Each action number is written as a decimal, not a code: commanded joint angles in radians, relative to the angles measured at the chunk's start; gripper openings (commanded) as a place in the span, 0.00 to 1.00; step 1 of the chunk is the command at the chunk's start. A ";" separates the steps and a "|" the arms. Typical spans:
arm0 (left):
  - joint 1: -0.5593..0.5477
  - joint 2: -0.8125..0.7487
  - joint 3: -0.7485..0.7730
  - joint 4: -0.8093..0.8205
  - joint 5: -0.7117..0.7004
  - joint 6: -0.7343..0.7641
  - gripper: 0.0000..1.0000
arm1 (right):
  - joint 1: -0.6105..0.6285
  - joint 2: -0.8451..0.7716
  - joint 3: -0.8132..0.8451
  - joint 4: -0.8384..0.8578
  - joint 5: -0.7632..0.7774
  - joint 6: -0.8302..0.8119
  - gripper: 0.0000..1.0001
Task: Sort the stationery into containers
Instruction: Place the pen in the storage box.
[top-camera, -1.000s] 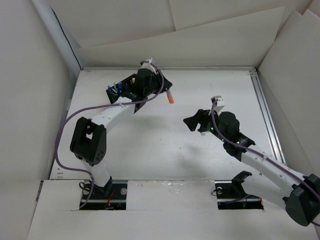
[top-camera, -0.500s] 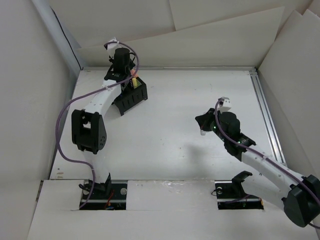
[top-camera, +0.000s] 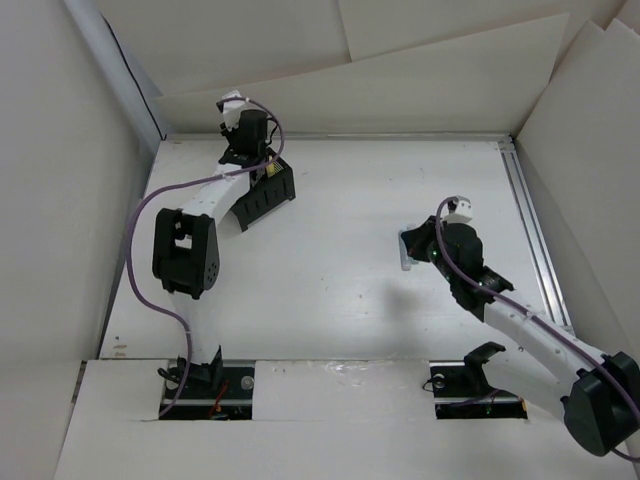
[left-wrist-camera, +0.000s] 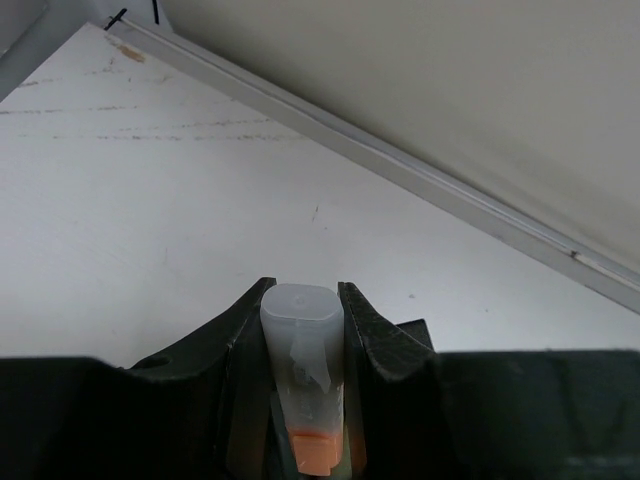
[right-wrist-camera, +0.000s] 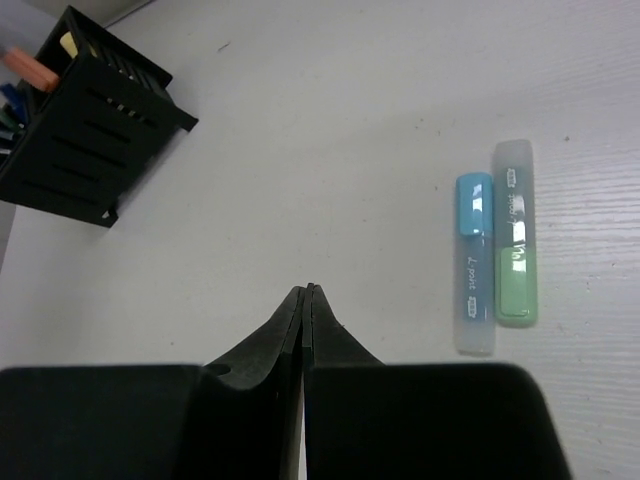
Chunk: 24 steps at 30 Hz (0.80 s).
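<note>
My left gripper (left-wrist-camera: 302, 305) is shut on an orange highlighter (left-wrist-camera: 302, 335), whose clear body end sticks out between the fingers. In the top view that gripper (top-camera: 244, 152) hangs at the far side of the black mesh organizer (top-camera: 266, 196), near the back-left corner. The right wrist view shows the organizer (right-wrist-camera: 88, 135) with pens and a yellow highlighter (right-wrist-camera: 67, 43) inside. My right gripper (right-wrist-camera: 307, 292) is shut on nothing, above bare table. A light blue highlighter (right-wrist-camera: 475, 262) and a green highlighter (right-wrist-camera: 515, 245) lie side by side just right of its tips.
A metal rail (top-camera: 530, 230) runs along the table's right edge, and another (left-wrist-camera: 400, 170) lies along the back wall. White cardboard walls enclose the table on three sides.
My left arm has swung from the organizer's right side to its far side, still holding the orange highlighter. My right gripper has closed and shifted slightly right.
</note>
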 joint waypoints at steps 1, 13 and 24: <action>-0.001 -0.010 -0.035 0.067 -0.026 0.012 0.03 | -0.017 -0.016 0.002 0.006 0.050 0.020 0.03; -0.020 -0.056 -0.080 0.110 0.023 0.025 0.43 | -0.026 0.117 0.025 -0.105 0.168 0.106 0.45; -0.047 -0.215 -0.075 0.127 0.205 -0.060 0.44 | -0.026 0.151 -0.007 -0.114 0.148 0.152 0.58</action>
